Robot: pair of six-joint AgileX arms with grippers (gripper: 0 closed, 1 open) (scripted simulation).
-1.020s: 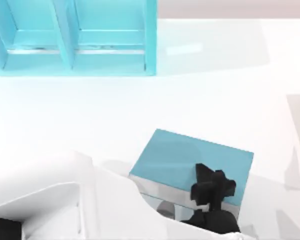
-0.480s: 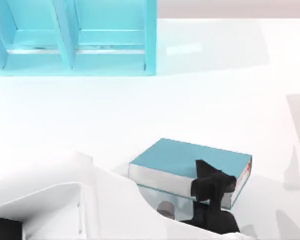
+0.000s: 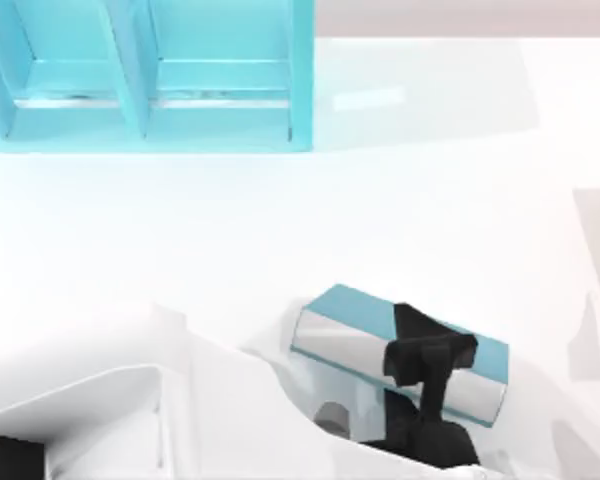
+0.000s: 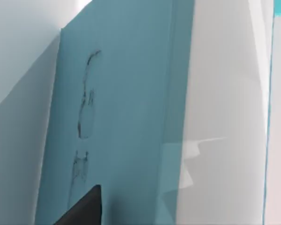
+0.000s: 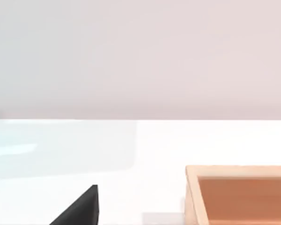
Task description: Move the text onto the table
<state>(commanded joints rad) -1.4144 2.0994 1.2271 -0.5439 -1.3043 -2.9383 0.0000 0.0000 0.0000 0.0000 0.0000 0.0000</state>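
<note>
1. The book (image 3: 355, 305) lies near the front edge of the table (image 3: 280, 220), well apart from the teal shelf (image 3: 145, 75) at the back left
2. It is tilted up on edge, so from above a narrow strip of teal cover shows along its far side and the broad white-grey page edge faces the camera
3. My left gripper (image 3: 427, 352) is on the book's right part, its black fingers (image 3: 420, 330) reaching over the page edge onto the cover; it is clamped on the book
4. The left arm's white body lies in front of the book, to its left
5. In the left wrist view the book (image 4: 117, 117) stands close before the camera, teal cover beside the pale page block, with one dark fingertip (image 4: 84, 208) against the cover
6. The right wrist view looks over the table (image 5: 145, 140) with a dark fingertip (image 5: 82, 208) at the frame edge and a wooden box (image 5: 236, 171) nearby; I cannot tell whether the right gripper is apart or together
</note>
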